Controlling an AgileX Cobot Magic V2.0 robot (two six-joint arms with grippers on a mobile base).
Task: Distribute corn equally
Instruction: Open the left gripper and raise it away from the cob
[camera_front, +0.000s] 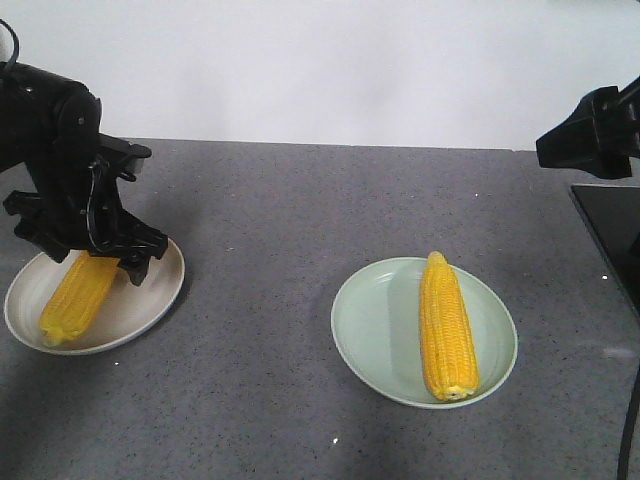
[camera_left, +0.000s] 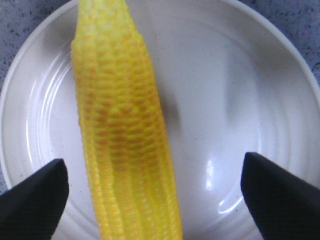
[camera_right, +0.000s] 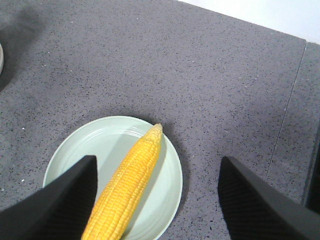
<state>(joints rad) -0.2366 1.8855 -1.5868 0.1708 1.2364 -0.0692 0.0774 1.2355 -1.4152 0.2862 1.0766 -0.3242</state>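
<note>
**Yellow cobs, one to a plate**

Yellow against white, the left cob lies on the white plate, its long axis running diagonally: the blunt end sits toward the near-left rim, while the far end is hidden under the left gripper. That gripper hangs directly over the plate; the left wrist view shows its jaws spread wide, with the cob between them nearer one finger and no visible contact. On the speckled grey tabletop, well apart to the right, the pale green plate holds the second cob, lying nearly front to back, tip away, cut end at the near rim. The right gripper is raised beyond that plate, to the right, jaws apart, holding nothing; only part of its arm shows in the front view.
</note>
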